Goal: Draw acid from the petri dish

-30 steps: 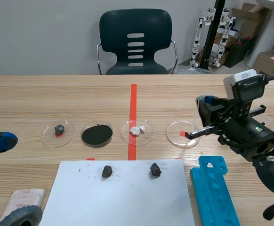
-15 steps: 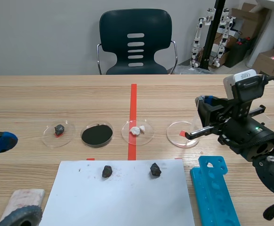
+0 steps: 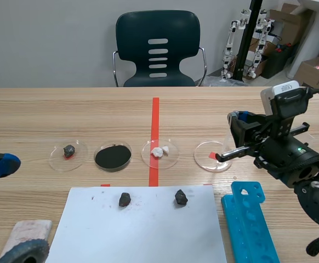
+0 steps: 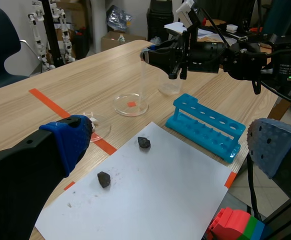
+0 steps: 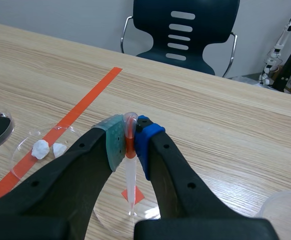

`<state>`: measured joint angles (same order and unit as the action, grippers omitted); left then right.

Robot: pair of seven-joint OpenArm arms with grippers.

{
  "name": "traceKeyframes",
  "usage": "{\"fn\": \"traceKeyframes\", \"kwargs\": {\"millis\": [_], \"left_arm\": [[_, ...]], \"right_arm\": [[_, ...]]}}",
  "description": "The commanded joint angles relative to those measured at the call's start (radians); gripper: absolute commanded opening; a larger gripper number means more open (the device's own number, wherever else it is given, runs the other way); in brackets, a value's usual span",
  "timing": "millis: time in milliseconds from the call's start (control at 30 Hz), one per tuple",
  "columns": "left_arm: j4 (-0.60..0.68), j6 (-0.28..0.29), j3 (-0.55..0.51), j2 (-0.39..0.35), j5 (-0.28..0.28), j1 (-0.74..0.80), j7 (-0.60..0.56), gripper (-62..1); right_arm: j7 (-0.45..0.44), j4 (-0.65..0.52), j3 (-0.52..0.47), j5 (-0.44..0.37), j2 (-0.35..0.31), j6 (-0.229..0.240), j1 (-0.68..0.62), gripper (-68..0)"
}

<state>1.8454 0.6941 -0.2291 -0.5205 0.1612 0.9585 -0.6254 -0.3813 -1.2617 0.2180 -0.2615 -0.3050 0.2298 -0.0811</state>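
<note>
Dish [image 3: 205,152] under pipette [image 5: 130,186] in right tool [image 5: 129,141]

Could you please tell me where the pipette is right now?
In the right wrist view the pipette is pinched in the right gripper, tip down over the clear petri dish beside the dish of white lumps.

A light wooden surface [image 3: 66,109] runs toward a plain grey wall [image 3: 50,38], with a dark plastic chair [image 3: 158,49] on chrome legs standing behind it. Cardboard boxes [image 3: 312,71] and small white robot figures [image 3: 231,44] crowd the corner past the chair.
</note>
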Motion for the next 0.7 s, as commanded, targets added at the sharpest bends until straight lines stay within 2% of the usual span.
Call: {"fn": "traceKeyframes", "kwargs": {"millis": [0, 667], "left_arm": [[0.011, 0.002, 0.005, 0.005, 0.014, 0.008, -0.014, 1.4], [0.011, 0.002, 0.005, 0.005, 0.014, 0.008, -0.014, 1.4]], "right_arm": [[-0.019, 0.003, -0.005, -0.015, -0.002, 0.003, 0.014, -61.9], [-0.018, 0.003, -0.005, -0.009, -0.002, 0.003, 0.014, -60.9]]}}
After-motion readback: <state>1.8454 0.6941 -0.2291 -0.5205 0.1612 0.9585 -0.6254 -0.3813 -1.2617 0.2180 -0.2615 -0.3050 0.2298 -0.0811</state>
